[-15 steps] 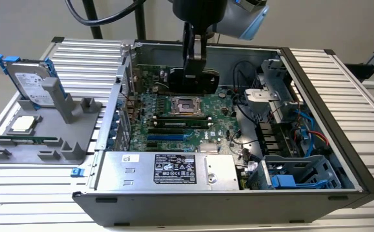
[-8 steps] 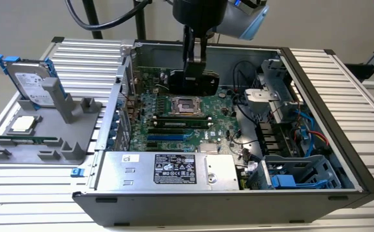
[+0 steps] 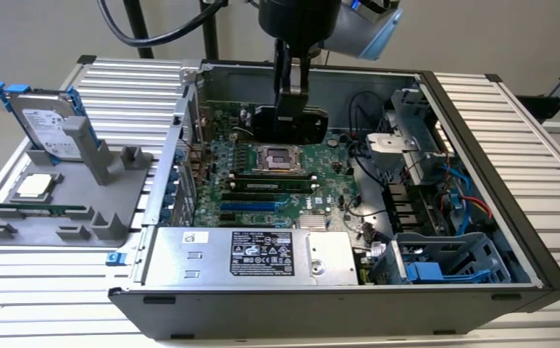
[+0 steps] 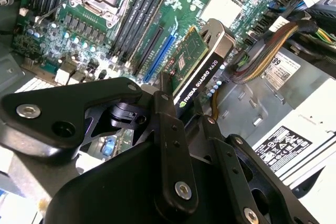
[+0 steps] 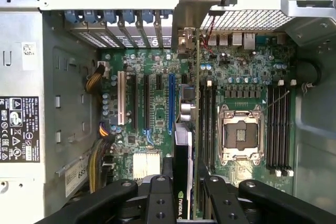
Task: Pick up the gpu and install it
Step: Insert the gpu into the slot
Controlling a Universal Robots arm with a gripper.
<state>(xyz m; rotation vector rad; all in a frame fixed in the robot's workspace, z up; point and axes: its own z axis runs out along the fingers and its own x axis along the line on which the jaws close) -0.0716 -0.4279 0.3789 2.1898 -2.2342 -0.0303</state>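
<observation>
the hand (image 5: pixel 185 184) grips the gpu (image 5: pixel 182 145) over the motherboard (image 5: pixel 157 108) inside the open case (image 3: pixel 357 304) on a slatted table (image 3: pixel 521 138)

Exterior view. PC case (image 3: pixel 511 286) lies open-side-up on slatted alu table (image 3: pixel 531 138). Arm comes down from top centre; gripper (image 3: pixel 290 100) sits over the mobo (image 3: pixel 333 185), holding the gpu (image 3: pixel 290 125), a dark block at its finger ends. Gpu is just far of the bare CPU socket (image 3: pixel 282 156), above the board, not seated. Memory sticks (image 3: pixel 270 181) in slots just near of socket. PSU (image 3: pixel 251 254) along near wall; blue drive cage (image 3: pixel 444 264) at near corner on the exterior view's right. On the exterior view's left, outside the case: grey fixture tray (image 3: pixel 115 228) w/ hard drive (image 3: pixel 48 127) upright at far end, CPU chip (image 3: pixel 36 186) flat, narrow green stick (image 3: pixel 43 211) nearer.
</observation>
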